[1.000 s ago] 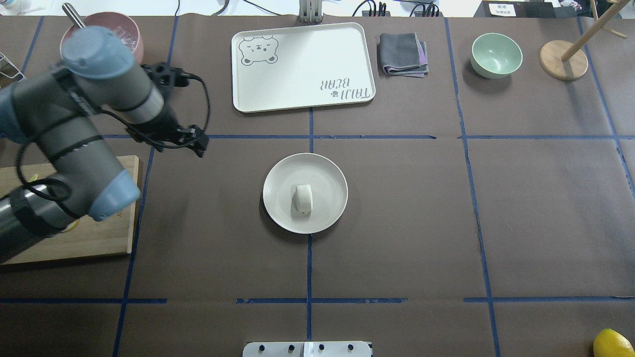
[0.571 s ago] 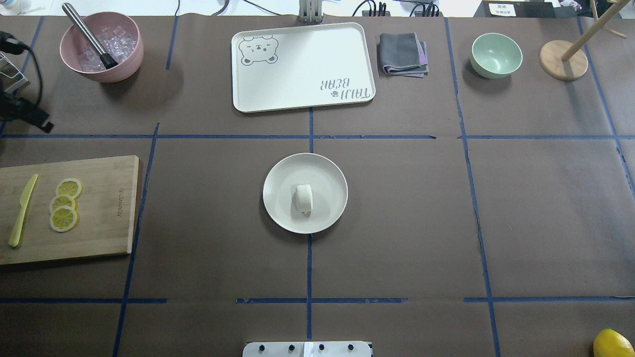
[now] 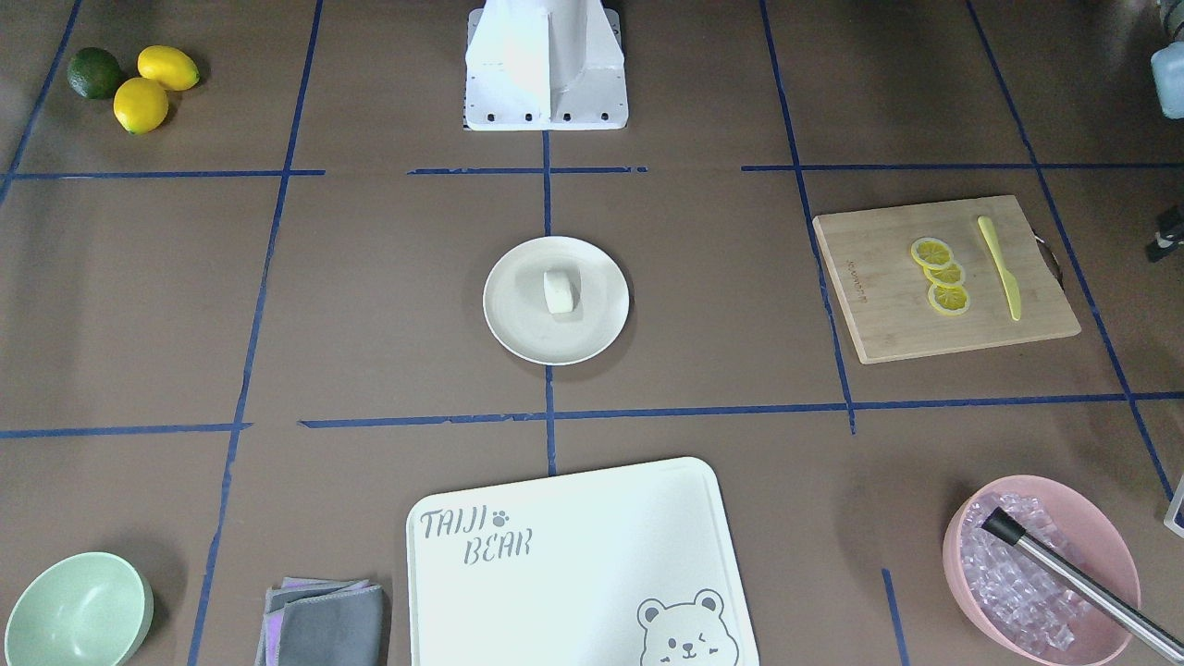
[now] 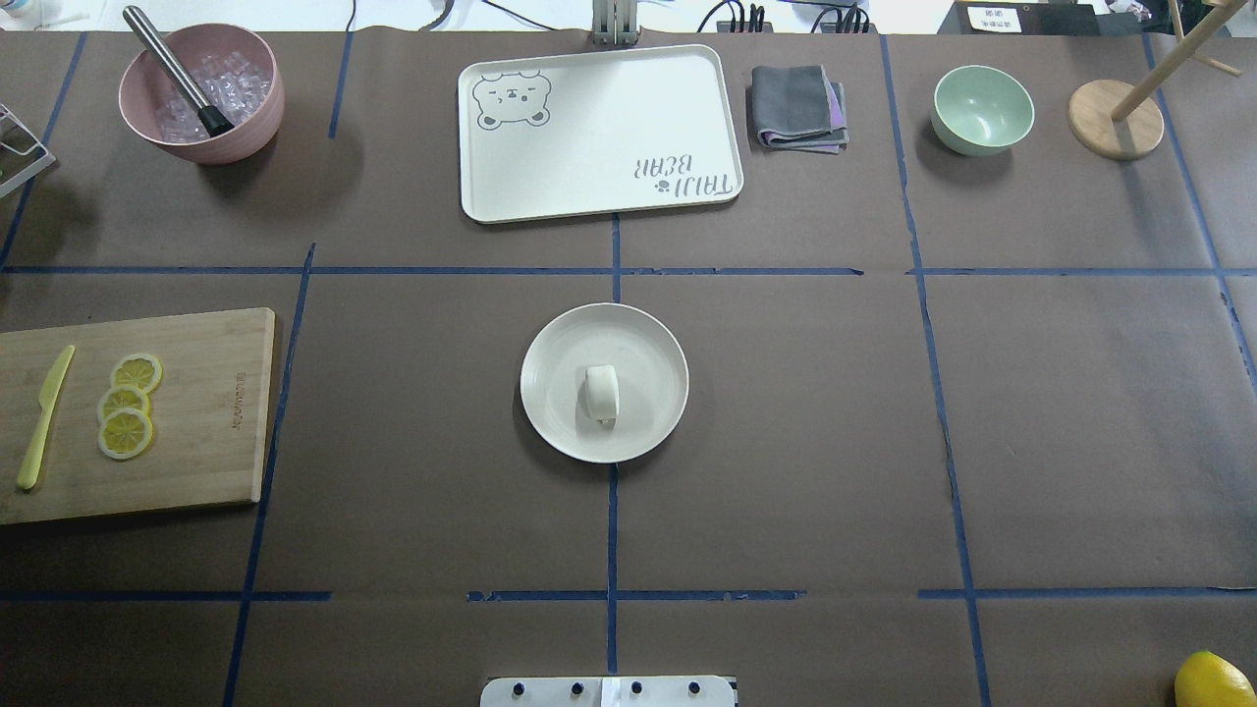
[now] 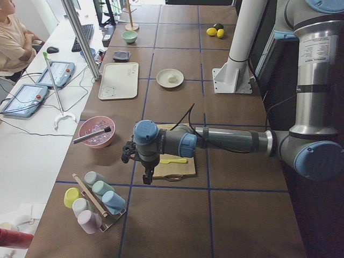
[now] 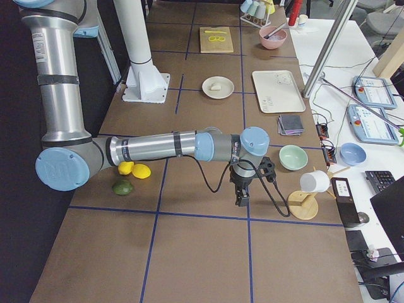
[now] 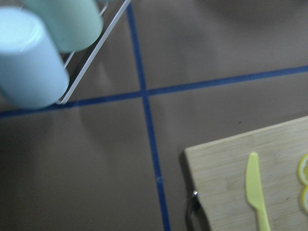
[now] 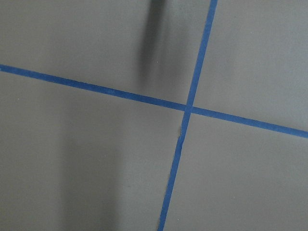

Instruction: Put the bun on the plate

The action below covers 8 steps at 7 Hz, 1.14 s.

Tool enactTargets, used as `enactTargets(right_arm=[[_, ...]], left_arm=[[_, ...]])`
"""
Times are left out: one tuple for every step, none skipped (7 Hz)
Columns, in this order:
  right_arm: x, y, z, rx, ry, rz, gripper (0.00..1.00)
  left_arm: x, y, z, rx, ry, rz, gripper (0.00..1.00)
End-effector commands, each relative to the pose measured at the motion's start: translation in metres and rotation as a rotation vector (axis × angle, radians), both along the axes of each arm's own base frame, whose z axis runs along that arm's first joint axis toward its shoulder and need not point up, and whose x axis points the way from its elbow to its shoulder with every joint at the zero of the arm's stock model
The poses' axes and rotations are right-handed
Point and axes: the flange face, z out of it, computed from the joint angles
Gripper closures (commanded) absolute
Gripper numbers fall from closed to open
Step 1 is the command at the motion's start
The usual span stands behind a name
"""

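Note:
The small white bun (image 4: 600, 394) lies near the middle of the round cream plate (image 4: 550, 344) at the table's centre, with nothing touching it. The bun (image 3: 560, 291) and the plate (image 3: 513, 319) also show in the front-facing view. My left gripper (image 5: 146, 174) hangs over the table's left end, past the cutting board and far from the plate. Only the left side view shows it, and it is open. My right gripper (image 6: 242, 196) hangs over the table's right end near the wooden stand, seen only in the right side view, open.
A wooden cutting board (image 4: 196, 462) with lemon slices (image 4: 126, 405) and a yellow knife (image 4: 44, 417) lies at the left. Along the far edge stand a pink ice bowl (image 4: 257, 118), the bear-printed board (image 4: 599, 133), a folded cloth (image 4: 797, 106), a mint bowl (image 4: 982, 108) and a wooden stand (image 4: 1115, 120). A cup rack (image 5: 94, 201) sits at the left end.
My left arm has pulled back to the left, out of the overhead view, uncovering the cutting board and the pink bowl. The bun and plate have not moved.

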Motion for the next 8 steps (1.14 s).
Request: enactTargets(right_arm=[[0.000, 0.000, 0.001, -0.003, 0.000, 0.000, 0.00], [0.000, 0.000, 0.001, -0.001, 0.000, -0.001, 0.00], [-0.001, 0.000, 0.000, 0.002, 0.000, -0.003, 0.00], [-0.001, 0.000, 0.000, 0.000, -0.005, -0.003, 0.00], [-0.001, 0.000, 0.002, -0.003, -0.004, -0.002, 0.00], [-0.001, 0.000, 0.002, -0.003, -0.004, -0.002, 0.00], [-0.001, 0.000, 0.001, -0.002, -0.004, -0.002, 0.00], [-0.001, 0.000, 0.001, -0.002, -0.004, -0.002, 0.00]], left_arm=[[-0.021, 0.017, 0.021, -0.035, -0.003, -0.042, 0.00], [-0.022, 0.019, 0.030, -0.063, -0.001, -0.054, 0.00], [-0.023, 0.020, 0.034, -0.069, -0.004, -0.054, 0.00], [-0.023, 0.018, 0.033, -0.066, -0.002, -0.054, 0.00], [-0.023, 0.019, 0.033, -0.065, -0.004, -0.053, 0.00], [-0.023, 0.019, 0.034, -0.068, -0.004, -0.053, 0.00], [-0.023, 0.019, 0.034, -0.068, -0.004, -0.053, 0.00], [-0.023, 0.019, 0.033, -0.065, -0.004, -0.050, 0.00]])
